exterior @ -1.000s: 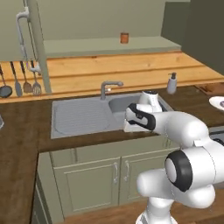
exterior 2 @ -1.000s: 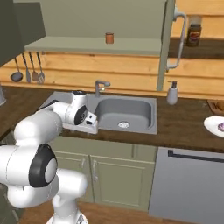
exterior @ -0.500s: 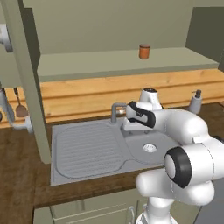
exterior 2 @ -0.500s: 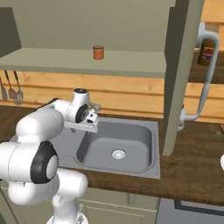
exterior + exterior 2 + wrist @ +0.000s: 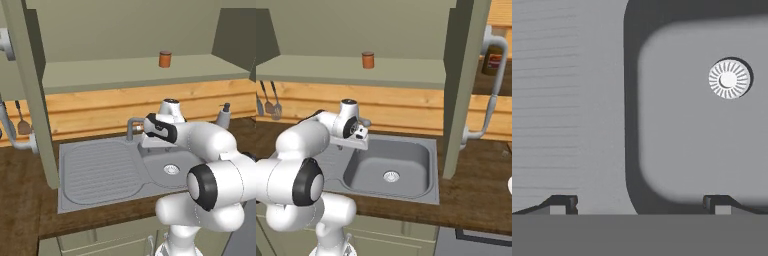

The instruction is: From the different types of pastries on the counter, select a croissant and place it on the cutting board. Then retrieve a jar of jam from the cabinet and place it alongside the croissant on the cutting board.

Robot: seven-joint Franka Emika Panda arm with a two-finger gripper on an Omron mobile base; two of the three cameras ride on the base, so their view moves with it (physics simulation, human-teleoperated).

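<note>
Because the jar [image 5: 368, 60] stands alone on the open cabinet shelf [image 5: 346, 70], well above the hand and between the swung-out doors, the chief risk from here is a collision on the way up: a direct rise could catch the shelf's front edge, and a sideways swing could strike the right door [image 5: 463, 85] or its handle [image 5: 488, 95], which hangs just beside the sink [image 5: 401, 162]. A grasp taken too high on the small jar could also tip it back on the shelf. Neither croissant nor cutting board can be seen here, so whether the first half of the task is done cannot be told. As for pose, the arm is folded low in front of the base, the wrist bent over so that the hand points straight down at the sink's rim. Its fingers [image 5: 716, 202] stand wide apart and hold nothing, the basin's edge and the drain [image 5: 728, 79] lying below them, by the tap [image 5: 133, 126].
</note>
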